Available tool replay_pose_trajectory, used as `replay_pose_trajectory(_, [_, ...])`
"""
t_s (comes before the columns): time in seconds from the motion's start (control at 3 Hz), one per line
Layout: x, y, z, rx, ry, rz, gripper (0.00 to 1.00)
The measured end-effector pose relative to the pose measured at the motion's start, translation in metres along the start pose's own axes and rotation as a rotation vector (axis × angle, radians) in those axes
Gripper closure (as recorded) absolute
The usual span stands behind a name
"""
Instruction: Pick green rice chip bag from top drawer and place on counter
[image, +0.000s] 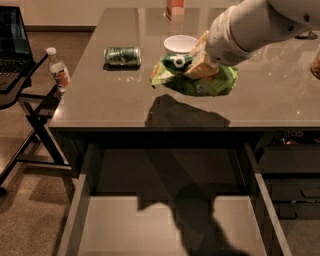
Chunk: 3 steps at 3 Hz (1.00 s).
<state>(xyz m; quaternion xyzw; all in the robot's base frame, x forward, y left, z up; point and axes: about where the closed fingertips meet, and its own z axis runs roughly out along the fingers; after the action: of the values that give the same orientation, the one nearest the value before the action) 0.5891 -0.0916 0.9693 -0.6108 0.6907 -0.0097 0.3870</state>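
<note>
At far left, a dark laptop (11, 45) sits on a black stand, with a clear water bottle (57, 69) with a white cap upright on a rail beside the counter (95, 102). On the glossy grey-beige counter, a green drink can (122, 56) lies on its side toward the left, well apart from a small white bowl (180, 43) near the middle. Just in front of the bowl, the green rice chip bag (212, 84) hangs crumpled a little above the countertop, casting a dark shadow (175, 112) toward the front edge. The gripper (198, 66) is clamped on the bag's upper side, its tan fingers (202, 70) pressed into the foil, at the end of the white arm (255, 22) reaching in from the upper right. Below the counter's edge, the top drawer (125, 232) stands pulled open, its pale-grey bottom crossed by the arm's shadow. Smaller dark drawers (292, 185) sit at right.
</note>
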Motion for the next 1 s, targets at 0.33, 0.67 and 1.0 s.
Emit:
replay_pose_trajectory(0.33, [-0.005,-0.020,0.015,0.038,-0.053,-0.008,1.00])
replay_pose_trajectory(0.67, [0.011,-0.022,0.035,0.026,-0.114,0.053,1.00])
replay_pose_trajectory(1.0, [0.025,-0.022,0.056,0.029,-0.136,0.084,1.00])
